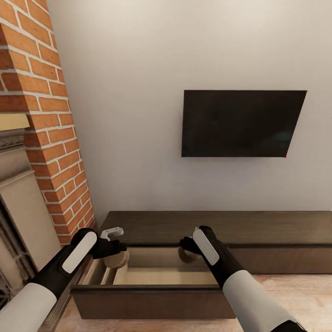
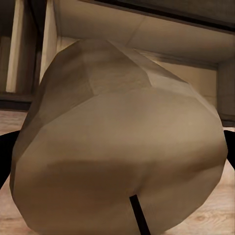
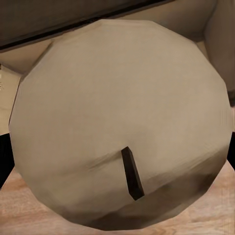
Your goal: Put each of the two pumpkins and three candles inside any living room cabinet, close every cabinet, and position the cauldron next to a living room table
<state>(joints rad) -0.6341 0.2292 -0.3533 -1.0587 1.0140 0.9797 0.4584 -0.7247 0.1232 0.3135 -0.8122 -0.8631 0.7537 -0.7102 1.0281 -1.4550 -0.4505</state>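
A home living room: a wall-mounted television [image 1: 242, 123] at one o'clock, brick fireplace [image 1: 41, 133] at ten, low dark cabinet [image 1: 258, 230] below.

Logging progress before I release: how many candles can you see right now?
2. One candle is in the left gripper, over the open cabinet drawer's left end; the other candle is in the right gripper, over its right part. A third may be hidden.

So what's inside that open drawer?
The drawer shows a pale wood floor and dividers. Each tool, left and right, holds a beige candle over it. The arms cover its back corners.
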